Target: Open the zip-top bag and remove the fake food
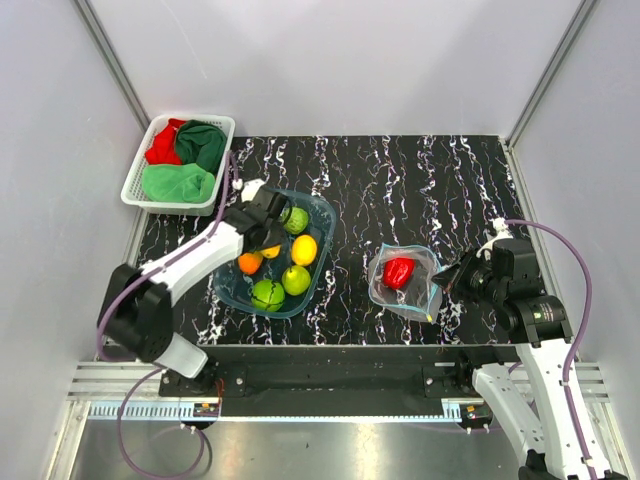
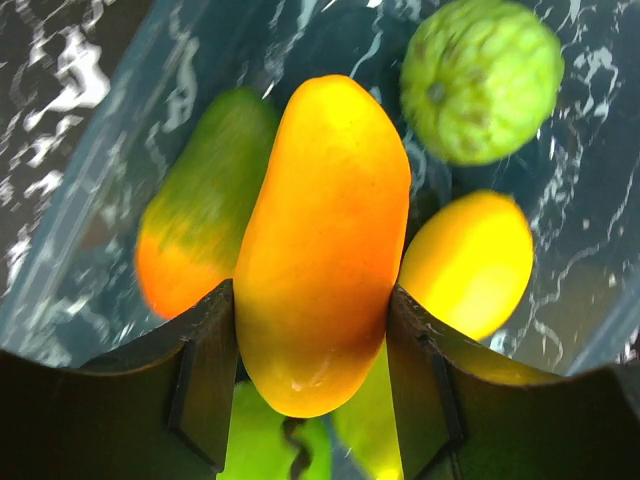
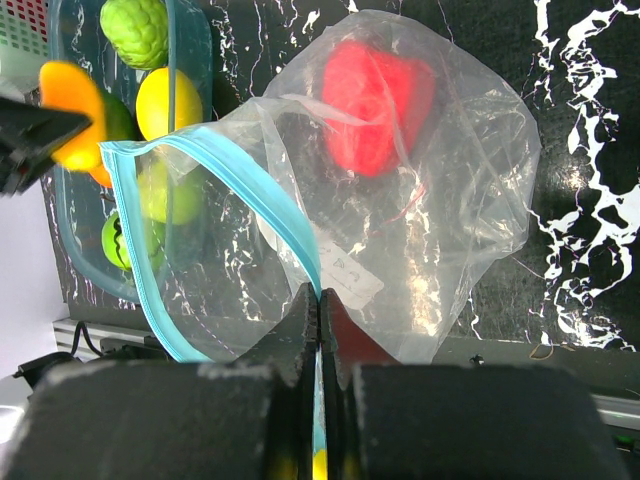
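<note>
Gripping a yellow-orange mango [image 2: 325, 200] in the clenched jaws of the left gripper [image 2: 310, 310], over the blue tub [image 1: 322, 211] of fake food [image 1: 303, 249]; pinching tight, in the right gripper [image 3: 319, 300], the teal strip of the zip-top bag [image 3: 470, 190]; lying on the marbled table [image 1: 400, 175], one red piece [image 3: 378, 105] inside.

Marbled table [image 1: 420, 180]: tub [image 1: 318, 208], zip-top bag [image 1: 385, 293], basket [image 1: 135, 180]

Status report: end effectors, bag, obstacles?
Left end effector shut on yellow-orange plastic mango above translucent blue tub. Right end effector shut on teal strip of clear zip-top bag; mouth open, red fake fruit inside. No obstacles.
</note>
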Available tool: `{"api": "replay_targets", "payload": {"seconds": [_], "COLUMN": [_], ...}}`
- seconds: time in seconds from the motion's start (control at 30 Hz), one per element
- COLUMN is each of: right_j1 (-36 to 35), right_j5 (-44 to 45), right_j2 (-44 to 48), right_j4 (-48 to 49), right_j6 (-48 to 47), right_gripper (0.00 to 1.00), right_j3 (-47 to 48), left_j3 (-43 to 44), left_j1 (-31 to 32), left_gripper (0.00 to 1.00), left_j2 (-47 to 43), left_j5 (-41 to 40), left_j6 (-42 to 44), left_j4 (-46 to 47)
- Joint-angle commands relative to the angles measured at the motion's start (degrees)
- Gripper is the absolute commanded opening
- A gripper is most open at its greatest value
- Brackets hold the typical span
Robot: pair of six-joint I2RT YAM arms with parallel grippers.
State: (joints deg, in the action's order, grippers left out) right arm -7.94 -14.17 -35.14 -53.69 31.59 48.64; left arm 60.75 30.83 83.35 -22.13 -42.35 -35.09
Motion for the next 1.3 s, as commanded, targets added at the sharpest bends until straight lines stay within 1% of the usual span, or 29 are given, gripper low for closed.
{"api": "replay_targets", "payload": {"seconds": [0.0,0.07,0.1,0.2,0.23,0.33,0.43,0.5,0.53,0.6,0.63,0.67,0.7,0.73,0.77,0.8,0.83,0.87,0.9,0.93,0.97,1.0,1.03,1.07,1.1,1.17,1.2,1.27], "right_j1": [-0.32,-0.40,-0.40,-0.40,-0.32,-0.40,-0.32,-0.40,-0.40,-0.40,-0.40,-0.32,-0.32,-0.40,-0.40,-0.40,-0.40,-0.40,-0.40,-0.40,-0.32,-0.40,-0.40,-0.32,-0.40,-0.40,-0.40,-0.40], "right_j5": [0.11,-0.06,-0.15,-0.15,-0.33,-0.50,-0.68,-0.85,-1.12,-1.47,-1.56,-1.65,-2.17,-2.43,-2.70,-3.05,-3.49,-4.71,-5.24,-5.68,-6.12,-6.30,-6.48,-6.48,-6.39,-6.31,-6.22,-6.39], "right_j2": [-0.02,0.07,-0.02,-0.20,-0.20,-0.11,-0.20,-0.28,-0.20,-0.20,-0.02,-0.02,0.07,0.33,0.24,0.33,0.33,0.24,0.33,0.42,0.42,0.51,0.68,0.86,0.94,1.30,1.47,1.82], "right_j4": [2.10,2.10,2.01,2.10,2.10,2.01,2.10,2.19,2.36,2.28,2.36,2.45,2.45,2.54,2.63,2.63,2.63,2.80,2.80,2.98,2.89,2.98,2.89,2.72,2.45,2.10,1.93,1.57], "right_j6": [-0.22,-0.30,-0.31,-0.39,-0.39,-0.48,-0.66,-0.66,-0.74,-0.83,-0.83,-0.83,-1.01,-1.10,-1.10,-1.18,-1.53,-1.71,-1.80,-1.71,-1.71,-1.71,-1.45,-1.36,-1.27,-1.01,-0.92,-0.22], "right_gripper": [0.00,0.00,0.00,0.00,0.00,0.00,0.00,0.00,0.00,0.00,0.00,0.00,0.00,0.00,0.00,0.00,0.00,0.00,0.00,0.00,0.00,0.00,0.00,0.00,0.00,0.00,0.00,0.00], "right_j3": [1.72,1.72,1.72,1.72,1.72,1.72,1.63,1.63,1.63,1.63,1.63,1.63,1.54,1.54,1.54,1.54,1.54,1.54,1.46,1.46,1.28,1.28,1.19,1.19,1.28,1.54,1.72,2.16], "left_j3": [6.92,8.76,9.29,10.18,9.83,9.82,8.43,7.54,6.32,4.74,3.16,2.10,-0.61,-1.50,-2.21,-3.00,-3.01,-2.83,-2.48,-0.48,0.85,2.17,5.57,7.26,9.36,14.19,15.18,17.89], "left_j1": [-1.21,-1.82,-2.09,-3.05,-3.14,-3.23,-3.14,-2.71,-1.66,0.27,2.81,4.40,9.46,11.34,13.27,17.29,19.34,21.27,25.03,26.72,28.39,31.72,33.23,34.64,36.39,37.54,38.51,39.22], "left_gripper": [0.11,0.19,0.27,0.43,0.58,0.80,0.89,0.89,0.89,0.86,0.84,0.81,0.75,0.73,0.69,0.66,0.63,0.59,0.56,0.52,0.47,0.44,0.42,0.40,0.35,0.31,0.29,0.29], "left_j2": [7.07,10.76,11.74,14.38,14.47,13.95,11.06,9.03,6.24,3.06,-0.44,-2.12,-7.10,-8.45,-10.64,-11.10,-11.45,-11.37,-10.24,-9.27,-6.65,-5.14,-3.48,0.02,1.80,6.88,8.30,12.07], "left_j5": [-0.02,-1.07,-0.99,-2.39,-3.00,-3.71,-2.57,-0.64,0.76,2.61,4.71,5.86,9.00,9.82,10.43,11.31,11.32,11.15,11.14,11.14,10.80,9.75,9.13,8.25,7.03,7.01,6.84,6.31], "left_j6": [1.65,1.74,1.66,0.78,0.51,0.77,0.51,0.43,0.42,0.95,1.21,1.48,1.65,1.65,1.57,1.57,1.74,1.83,2.00,2.27,3.14,4.11,6.46,7.36,7.89,8.77,9.12,8.95], "left_j4": [5.21,5.30,5.30,5.30,5.56,5.74,5.91,5.91,6.61,8.19,10.28,11.87,17.20,19.42,21.71,25.82,27.60,29.01,31.38,31.92,32.10,32.10,31.93,31.23,29.14,27.01,25.96,25.60]}}
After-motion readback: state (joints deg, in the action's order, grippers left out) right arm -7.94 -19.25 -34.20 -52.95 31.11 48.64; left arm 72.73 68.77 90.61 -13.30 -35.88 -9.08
